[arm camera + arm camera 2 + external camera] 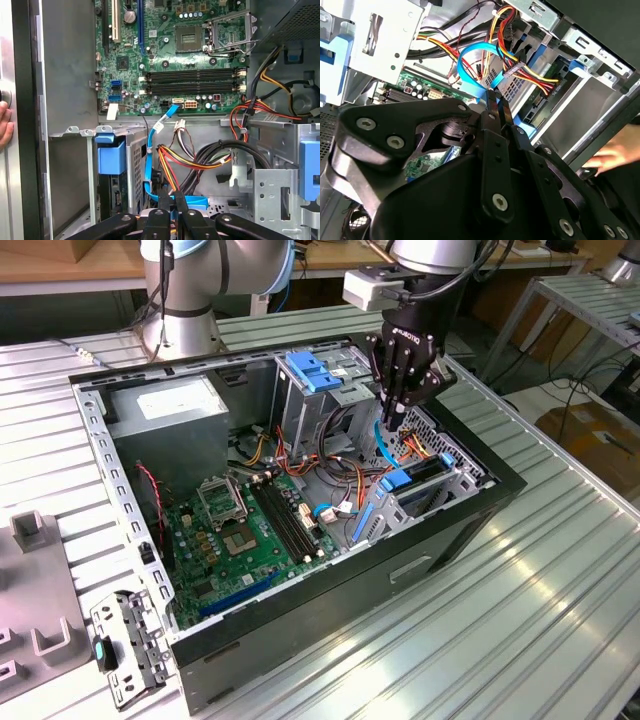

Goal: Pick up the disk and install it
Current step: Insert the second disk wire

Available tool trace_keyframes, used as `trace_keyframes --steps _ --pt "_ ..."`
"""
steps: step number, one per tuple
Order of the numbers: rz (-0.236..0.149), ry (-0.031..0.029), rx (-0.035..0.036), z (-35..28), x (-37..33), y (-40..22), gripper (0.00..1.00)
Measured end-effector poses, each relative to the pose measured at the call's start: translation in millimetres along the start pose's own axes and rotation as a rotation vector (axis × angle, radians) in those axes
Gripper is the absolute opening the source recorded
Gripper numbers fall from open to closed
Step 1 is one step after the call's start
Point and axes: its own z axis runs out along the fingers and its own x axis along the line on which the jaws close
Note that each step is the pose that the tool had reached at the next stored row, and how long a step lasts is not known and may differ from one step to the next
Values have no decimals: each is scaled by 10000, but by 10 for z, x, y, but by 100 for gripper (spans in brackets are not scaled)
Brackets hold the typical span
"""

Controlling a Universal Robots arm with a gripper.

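The disk point(422, 472) stands on edge inside the drive cage at the case's front corner, on the exterior view's right. Its green board underside point(549, 90) and a blue side rail point(111, 156) show in the wrist views. My black gripper point(392, 418) hangs just above and behind the cage, beside the looping blue flat cable point(470, 62). In both wrist views the fingers point(165, 210) are pressed together, with the tips point(496, 97) right at the cable's end. I cannot tell whether they pinch the cable.
The open case holds a green motherboard point(240, 530), a grey power-supply box point(170, 410), a metal cage with a blue bracket point(315, 370), and coloured wire bundles point(200, 160). A person's hand point(610, 156) rests at the case edge. Grey fixtures point(40, 590) lie on the exterior view's left.
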Motion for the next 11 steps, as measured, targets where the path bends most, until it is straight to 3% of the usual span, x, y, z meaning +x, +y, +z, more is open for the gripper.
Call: trace_keyframes --steps 7,9,11 --pt "-38 -1 18 0 0 0 16" --pt "-52 -97 47 9 49 -1 16" --pt "-66 -116 104 26 127 -1 16"
